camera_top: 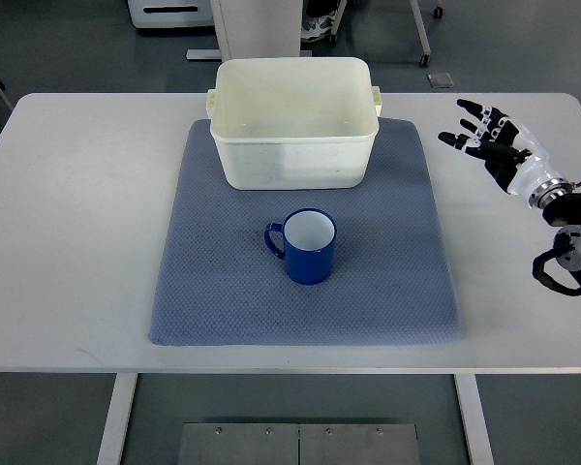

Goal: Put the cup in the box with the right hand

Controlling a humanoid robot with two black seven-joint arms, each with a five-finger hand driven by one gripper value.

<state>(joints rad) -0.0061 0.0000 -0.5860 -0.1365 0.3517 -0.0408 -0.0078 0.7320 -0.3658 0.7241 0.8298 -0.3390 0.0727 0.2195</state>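
A blue cup (309, 247) with a white inside stands upright on the grey-blue mat (213, 291), its handle pointing left. Just behind it sits an empty cream plastic box (295, 165) at the mat's far edge. My right hand (484, 136) hovers over the white table to the right of the mat, fingers spread and holding nothing. It is well apart from the cup, roughly level with the box's front wall. The left arm does not show.
The white table (77, 213) extends to both sides of the mat. Beyond its far edge are chair or stand legs (421, 39) and a white cabinet base (169, 15) on the floor.
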